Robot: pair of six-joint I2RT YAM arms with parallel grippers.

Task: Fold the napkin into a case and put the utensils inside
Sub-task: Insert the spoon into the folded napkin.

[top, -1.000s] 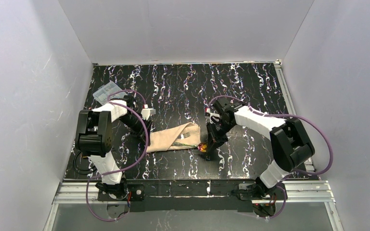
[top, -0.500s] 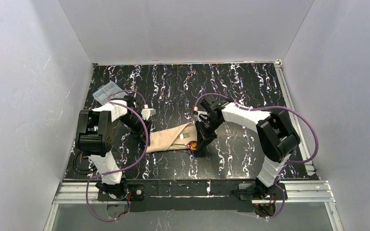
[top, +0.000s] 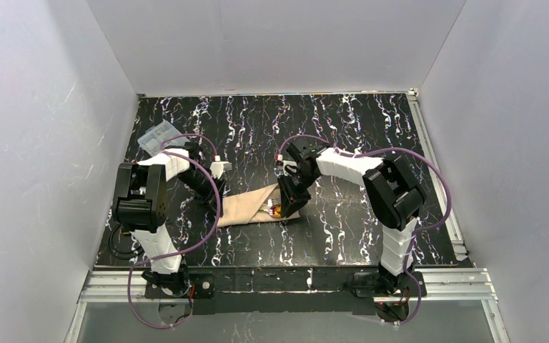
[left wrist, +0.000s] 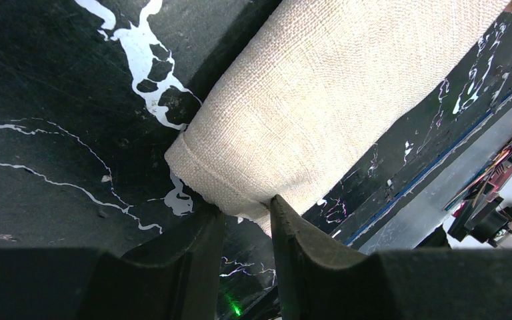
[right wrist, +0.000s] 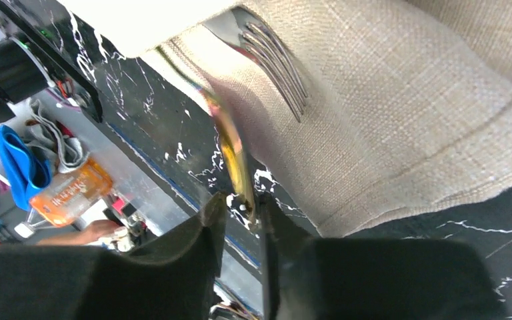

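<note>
The tan napkin [top: 246, 206] lies folded as a narrow case [right wrist: 387, 93] in the middle of the table. My left gripper [top: 218, 209] is shut on its left end [left wrist: 307, 100], with cloth pinched between the fingertips [left wrist: 285, 223]. The silver fork [right wrist: 277, 60] lies in the case with only its tines showing at the mouth. Beside it the spoon [top: 275, 211] has its handle under the cloth flap. Its yellow bowl is between the tips of my right gripper [right wrist: 240, 208]. Those jaws stand slightly open; the bowl rests against one finger, with a gap to the other.
A clear plastic box [top: 156, 134] sits at the back left of the black marbled table [top: 343, 128]. White walls close in three sides. A metal rail [top: 293, 275] runs along the near edge.
My right gripper carried the spoon leftward to the case's open end and pushed it under the flap; its jaws have now parted a little. The left gripper has kept hold of the napkin.
</note>
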